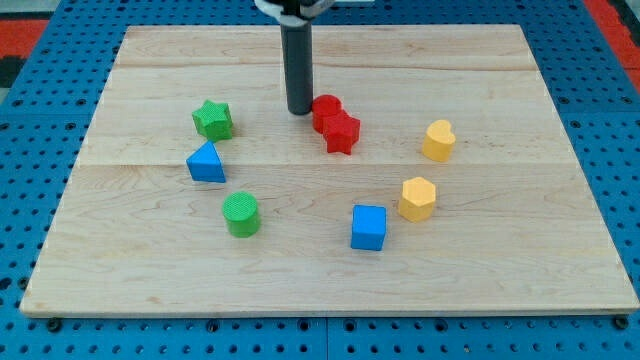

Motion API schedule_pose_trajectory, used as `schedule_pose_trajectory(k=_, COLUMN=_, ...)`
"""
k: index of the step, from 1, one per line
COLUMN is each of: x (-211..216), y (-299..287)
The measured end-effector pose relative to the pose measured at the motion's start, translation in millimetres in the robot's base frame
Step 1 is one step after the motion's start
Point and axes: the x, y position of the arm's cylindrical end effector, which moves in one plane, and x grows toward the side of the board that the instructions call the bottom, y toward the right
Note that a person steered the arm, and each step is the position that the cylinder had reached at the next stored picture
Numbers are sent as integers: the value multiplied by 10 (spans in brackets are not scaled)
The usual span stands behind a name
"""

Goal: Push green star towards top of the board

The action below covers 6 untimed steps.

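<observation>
While our dark rod [298,65] comes down from the tabletop's top edge, its lower end, our tip [299,111], rests on the wooden tabletop [520,250] just left of a red block [325,109], close enough that we cannot tell whether they touch. We carry no pincer, so nothing here is spread, pressed together or pinching. A red star [341,132] sits against that red block on the side toward the bottom edge. The green star [213,119], the block named in the task, lies apart from our tip on the left half of the tabletop, nearer the top edge than the bottom. Just below it, toward the bottom edge, stands a blue triangular block [206,162], and farther down a green cylinder [241,214]. On the right half, a yellow heart-like block [438,140] sits above a yellow hexagonal block [417,198]. A blue cube [368,227] lies beside the hexagon, toward the bottom edge.
</observation>
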Motion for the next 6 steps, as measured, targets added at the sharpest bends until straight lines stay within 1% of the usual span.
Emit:
schedule_pose_trajectory(k=2, x=541, y=584)
schedule_pose_trajectory(k=3, x=682, y=587)
schedule_pose_trajectory(k=4, x=675, y=220)
schedule_pose_trajectory(k=5, x=477, y=-773)
schedule_pose_trajectory(k=6, x=102, y=-1009)
